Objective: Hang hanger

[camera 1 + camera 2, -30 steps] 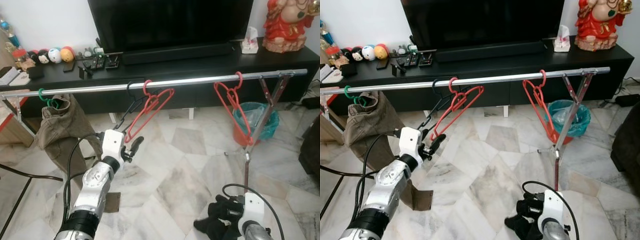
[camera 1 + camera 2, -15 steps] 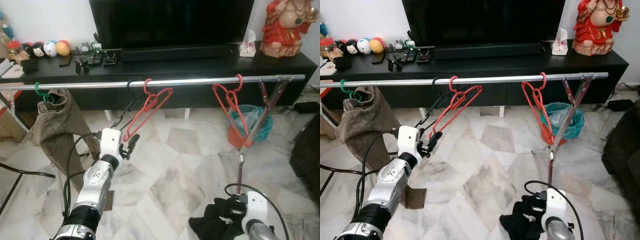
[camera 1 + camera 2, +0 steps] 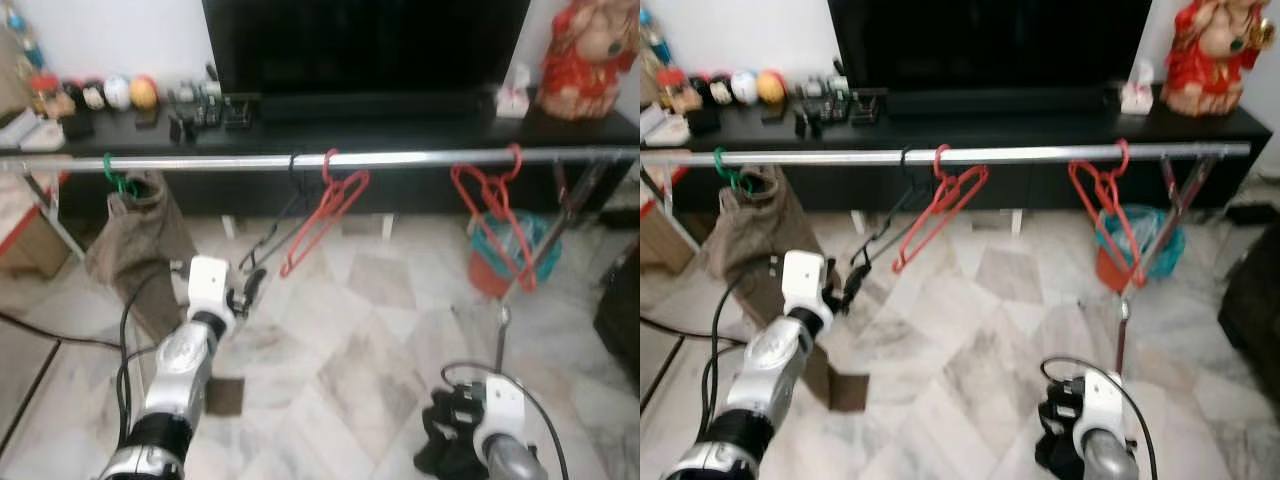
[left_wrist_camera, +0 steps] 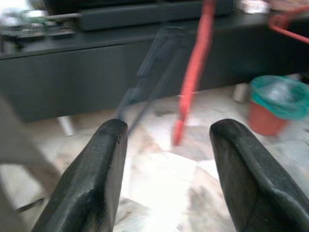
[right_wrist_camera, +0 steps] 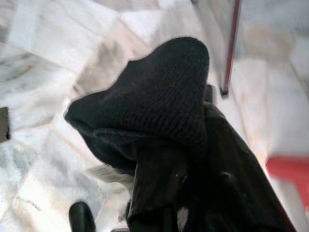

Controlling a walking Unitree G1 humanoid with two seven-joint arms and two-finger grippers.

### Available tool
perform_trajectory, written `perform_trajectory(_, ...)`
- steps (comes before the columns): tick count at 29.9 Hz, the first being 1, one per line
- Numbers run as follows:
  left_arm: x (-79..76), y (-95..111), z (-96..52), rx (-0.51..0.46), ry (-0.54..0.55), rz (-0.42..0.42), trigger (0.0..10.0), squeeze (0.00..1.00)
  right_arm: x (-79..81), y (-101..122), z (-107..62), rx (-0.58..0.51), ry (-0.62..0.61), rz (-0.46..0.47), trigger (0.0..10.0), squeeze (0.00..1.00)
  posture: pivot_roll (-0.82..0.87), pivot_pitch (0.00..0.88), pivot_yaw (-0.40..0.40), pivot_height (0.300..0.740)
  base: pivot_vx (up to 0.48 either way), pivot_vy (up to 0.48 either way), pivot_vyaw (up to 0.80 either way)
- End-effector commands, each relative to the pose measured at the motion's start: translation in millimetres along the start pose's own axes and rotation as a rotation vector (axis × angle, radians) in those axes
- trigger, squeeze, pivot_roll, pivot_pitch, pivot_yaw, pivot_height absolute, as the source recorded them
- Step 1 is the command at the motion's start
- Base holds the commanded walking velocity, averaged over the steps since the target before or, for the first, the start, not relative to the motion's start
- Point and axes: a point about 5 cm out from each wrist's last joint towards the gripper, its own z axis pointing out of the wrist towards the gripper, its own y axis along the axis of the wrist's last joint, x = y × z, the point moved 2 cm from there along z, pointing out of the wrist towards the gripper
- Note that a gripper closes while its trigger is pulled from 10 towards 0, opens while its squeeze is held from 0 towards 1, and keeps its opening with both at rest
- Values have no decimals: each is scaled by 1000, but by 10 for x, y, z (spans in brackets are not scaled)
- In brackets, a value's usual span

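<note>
Black hanger [image 3: 272,232] and red hanger [image 3: 322,221] already hooked on rail [image 3: 400,158], side by side. Left gripper [image 4: 166,159] just below black hanger's low end, fingers wide apart, holding nothing. Right gripper [image 3: 452,452] low, clamped on black cloth [image 5: 149,104]. Judgement: back left arm off straight and slow, don't snag hanger.

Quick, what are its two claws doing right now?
Left gripper: open, empty, near the black hanger.
Right gripper: shut on a black cloth.
</note>
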Motion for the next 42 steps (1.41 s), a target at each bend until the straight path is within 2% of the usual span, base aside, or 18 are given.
perform_trajectory(1, 40, 61, 13, -21, 0, 10, 10000, 0, 18, 53, 12, -19, 1, 9, 10000, 0, -47, 0, 51, 740, 0, 0, 0)
perform_trajectory(10, 24, 106, 23, -41, -19, -31, 10000, 0, 33, 64, 13, -25, 5, 16, 10000, 0, -37, 0, 59, 740, 0, 0, 0)
perform_trajectory(20, 22, 113, 33, -36, -25, -26, 10000, 0, 85, 71, 17, -24, 17, 15, 10000, 0, -31, 0, 63, 740, 0, 0, 0)
perform_trajectory(31, -5, 129, 48, -40, -43, -15, 10000, 0, 8, 96, 22, -31, -3, 35, 10000, 0, -33, 0, 66, 740, 0, 0, 0)
perform_trajectory(35, -16, 127, 49, -41, -47, -16, 10000, 0, 16, 108, 26, -31, 1, 24, 10000, 0, -33, 0, 66, 740, 0, 0, -578)
perform_trajectory(42, -14, 123, 45, -42, -43, -18, 10000, 0, 49, 123, 28, -41, 11, 24, 10000, 0, -28, 0, 62, 740, 0, 0, 0)
